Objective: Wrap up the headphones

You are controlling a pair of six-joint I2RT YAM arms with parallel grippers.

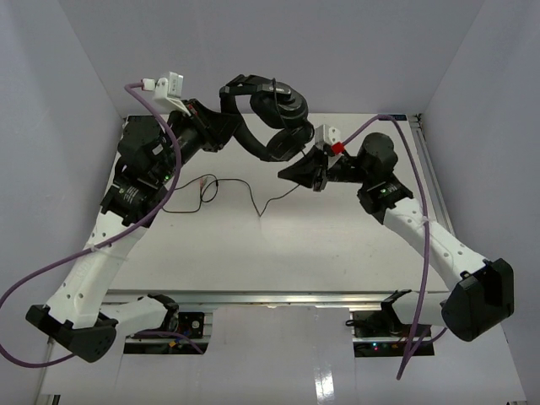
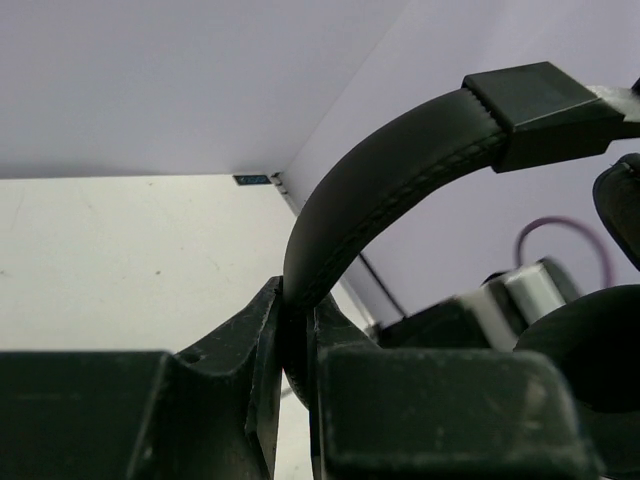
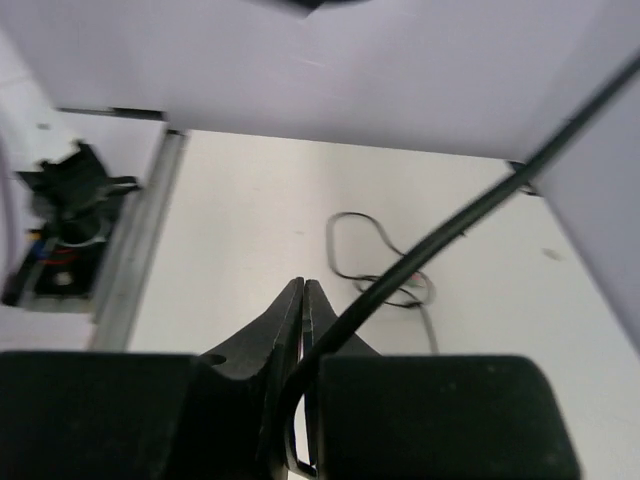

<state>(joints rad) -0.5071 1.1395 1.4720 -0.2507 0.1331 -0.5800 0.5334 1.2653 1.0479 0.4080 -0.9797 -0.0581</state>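
As left fingers (image 2: 240, 350) grip headphones (image 1: 274, 118), cable (image 3: 440, 235) seems pinched.

1. Top: high behind both arms, looking down on the whole table (image 1: 337, 245), far away
2. Left wrist: very close over the left gripper (image 2: 296, 325), facing the far right corner
3. Right wrist: very close over the right gripper (image 3: 303, 305), facing left across the table
4. Shared with top: headphones (image 2: 400, 170) from the left wrist, cable (image 3: 450, 230) from the right
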